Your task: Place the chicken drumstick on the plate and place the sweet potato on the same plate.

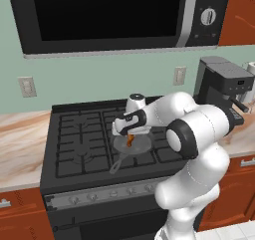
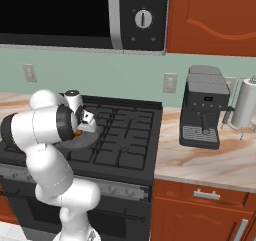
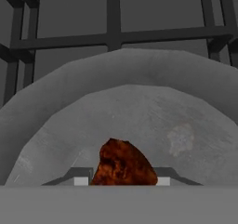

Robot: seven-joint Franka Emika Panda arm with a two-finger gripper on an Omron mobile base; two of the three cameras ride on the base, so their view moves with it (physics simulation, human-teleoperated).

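Hand view puts the chicken drumstick (image 3: 123, 165) right at the bottom of my picture, a dark orange-brown streaked lump sitting between the two finger tips (image 3: 81, 180), which press in on either side of it; I read the gripper (image 3: 122, 181) as closed on the drumstick, jaws narrow with only the meat between them. Behind it spreads the grey frying pan (image 3: 186, 116), its floor scuffed and its rim curving across the middle of my picture; beyond the rim run the black grates of the stove (image 3: 114, 37).

From the left base view I see the gripper (image 1: 130, 137) pointing down over the pan (image 1: 142, 145), which sits near the middle of the stove top (image 1: 79, 134) with its handle reaching toward the front edge; an orange sliver shows between the jaws. Whether the drumstick is clear of the pan floor or touching it, I cannot tell.

My worry is the hold; the piece tapers and is slim, so a pinch near one end could let it pivot or slide out on the lift, dropping it back in the pan or onto the grates. A quick swing could also catch the pan rim and shove the pan. Farther off, a coffee machine (image 2: 202, 110) stands on the counter (image 2: 210, 160) to the right of the stove.
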